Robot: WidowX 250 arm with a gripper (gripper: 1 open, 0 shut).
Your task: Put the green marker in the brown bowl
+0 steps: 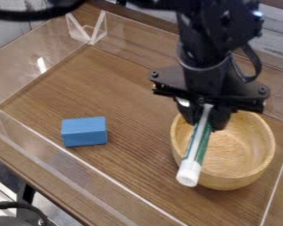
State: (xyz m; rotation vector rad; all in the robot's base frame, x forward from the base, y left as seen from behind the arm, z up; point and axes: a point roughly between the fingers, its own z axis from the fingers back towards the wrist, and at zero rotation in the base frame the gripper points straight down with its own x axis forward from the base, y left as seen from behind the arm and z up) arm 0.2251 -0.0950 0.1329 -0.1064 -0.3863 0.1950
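Above the brown bowl point(243, 157), on the right side of the table point(120, 177), the black gripper point(201, 108) was closed on the green marker point(195, 154) and held it up at its upper end. The marker hung at a steep tilt, its white tip pointing down and toward the camera, with a green band just above that tip and a pale barrel with green print running up to the gripper. Seen from the camera, it crossed the left part of the bowl, its lower end overlapping the rim on the near left; whether it touched the wood could not be told from this view. The bowl was round, light brown and thick-rimmed, and the gripper hid part of its far edge. To the left of the bowl, well apart from it, a blue rectangular block point(85, 131) lay flat on the brown wooden surface. The arm reached in from the top of the view, dark and bulky, and covered much of the far side of the table. Black cables point(17, 208) curled at the lower left corner, and a pale strip point(79, 181) ran slantwise along the table's near left side, close to its edge.
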